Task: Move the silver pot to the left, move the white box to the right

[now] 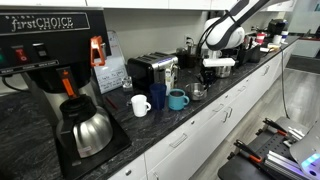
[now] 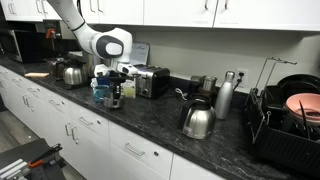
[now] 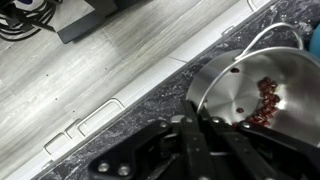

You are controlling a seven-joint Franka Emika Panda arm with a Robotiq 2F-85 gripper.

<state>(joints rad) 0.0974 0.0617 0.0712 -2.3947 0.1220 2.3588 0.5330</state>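
Silver pot (image 3: 250,85): in the wrist view it fills the right half of the frame, upright on the dark speckled tabletop (image 3: 150,95), close to the front edge. The inner wall is bright. A reddish patch shows inside at right; it is contents, a small heap of reddish-brown beans.

In an exterior view the pot (image 1: 198,91) sits right of centre, just right of the blue mug (image 1: 177,99) and below the gripper (image 1: 212,75).

Fingers (image 3: 190,145): they come in from the bottom centre of the wrist view as two dark bars standing close together with only a narrow gap. The gripper (image 3: 200,122) has its tips at the pot's near-left rim. The rim is pinched between them.

Surroundings, working outward:
- A sliver of the blue mug (image 3: 316,35) shows at the right edge of the wrist view, just beyond the pot.
- In an exterior view a white mug (image 1: 140,105) stands left of the blue mug, with a black toaster (image 1: 150,68) behind both.
- A coffee maker (image 1: 45,60) with a steel carafe (image 1: 88,130) is at far left.
- In an exterior view the gripper (image 2: 113,88) hangs left of centre over the tabletop (image 2: 150,125).
- In that view the blue mug (image 2: 100,92) is just beside it, and a steel kettle (image 2: 73,72) is further left.
- The carafe (image 2: 198,120) is right of centre and a dish rack (image 2: 290,115) is at far right.
- Below the tabletop edge in the wrist view are white cabinet fronts with handles (image 3: 100,110) and a pale wood-look floor (image 3: 60,70).
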